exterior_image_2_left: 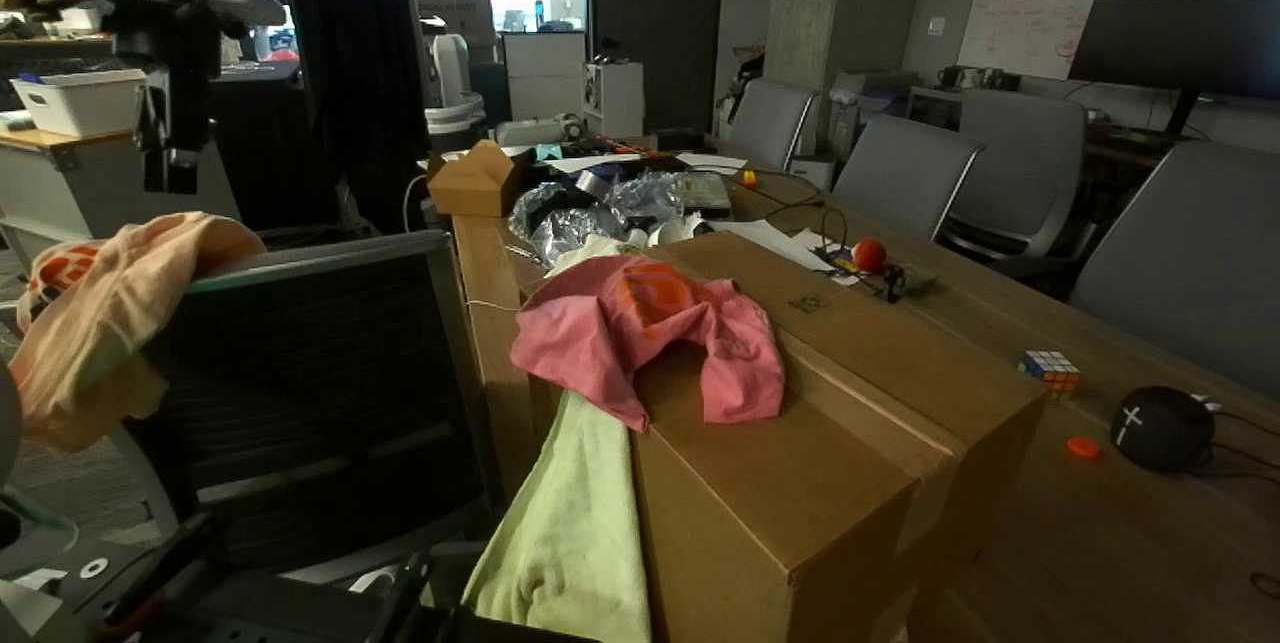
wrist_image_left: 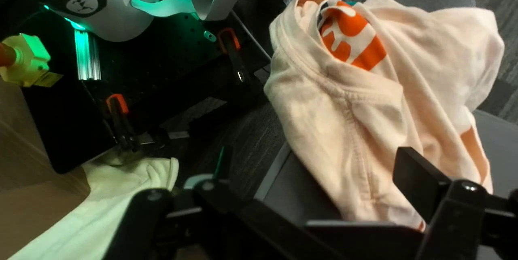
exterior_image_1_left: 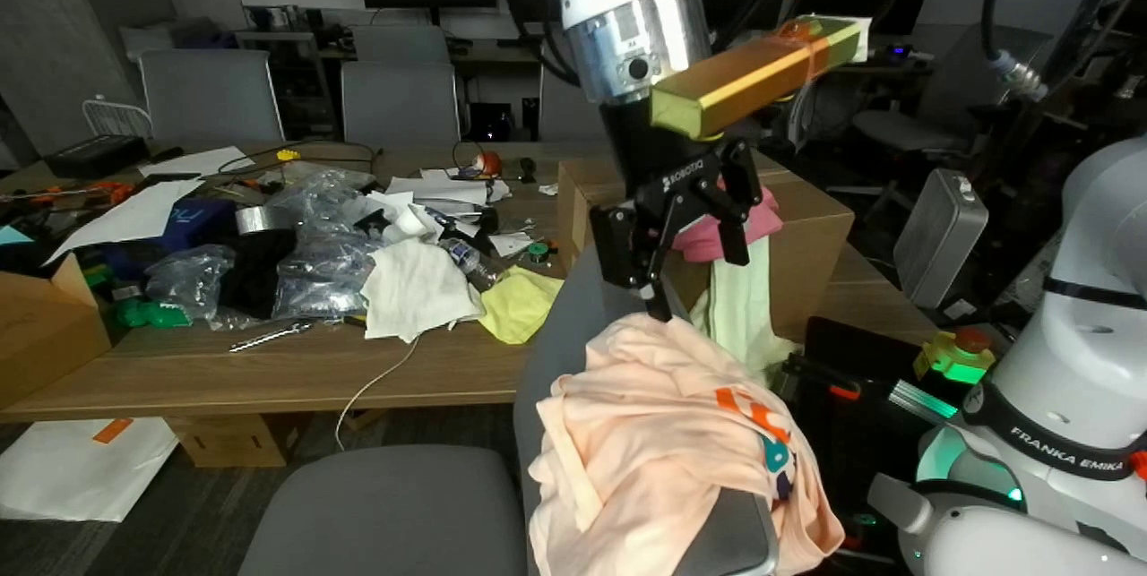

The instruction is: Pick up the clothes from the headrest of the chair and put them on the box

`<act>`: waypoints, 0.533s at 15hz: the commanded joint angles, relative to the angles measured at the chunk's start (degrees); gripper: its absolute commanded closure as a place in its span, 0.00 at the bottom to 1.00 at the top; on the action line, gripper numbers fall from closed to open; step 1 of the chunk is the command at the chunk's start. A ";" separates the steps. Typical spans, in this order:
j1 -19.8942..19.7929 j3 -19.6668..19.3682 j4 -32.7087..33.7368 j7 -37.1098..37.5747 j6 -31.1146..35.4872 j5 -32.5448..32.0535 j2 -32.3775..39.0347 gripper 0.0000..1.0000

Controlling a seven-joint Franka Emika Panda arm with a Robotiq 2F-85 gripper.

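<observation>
A peach piece of clothing (exterior_image_1_left: pixel 663 415) with an orange print lies draped over the top of the grey chair's back (exterior_image_1_left: pixel 573 334). It also shows in an exterior view (exterior_image_2_left: pixel 120 293) and in the wrist view (wrist_image_left: pixel 356 102). My gripper (exterior_image_1_left: pixel 697 280) is open and empty, pointing down just above the clothing's table-side end; in an exterior view the gripper (exterior_image_2_left: pixel 170 173) is apart from the cloth. In the wrist view the open fingers (wrist_image_left: pixel 315 167) span the cloth's narrow end. The cardboard box (exterior_image_2_left: pixel 880 363) stands on the table beside the chair, with a pink cloth (exterior_image_2_left: pixel 590 323) on top.
A light green cloth (exterior_image_2_left: pixel 575 523) hangs down the box's side. The table (exterior_image_1_left: pixel 466 370) holds plastic bags, papers, a white cloth (exterior_image_1_left: pixel 417 289) and a yellow cloth (exterior_image_1_left: pixel 521 303). The robot base (exterior_image_1_left: pixel 1057 415) and an emergency stop (exterior_image_1_left: pixel 957 359) are near the chair.
</observation>
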 commanded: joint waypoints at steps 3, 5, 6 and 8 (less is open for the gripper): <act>3.12 2.35 8.60 -7.70 -7.23 -3.54 10.42 0.00; 4.15 2.65 11.21 -10.82 -10.39 -5.37 13.10 0.00; 4.69 2.71 12.49 -12.48 -11.92 -6.56 14.34 0.00; 5.70 2.72 14.43 -15.16 -13.98 -8.20 16.07 0.00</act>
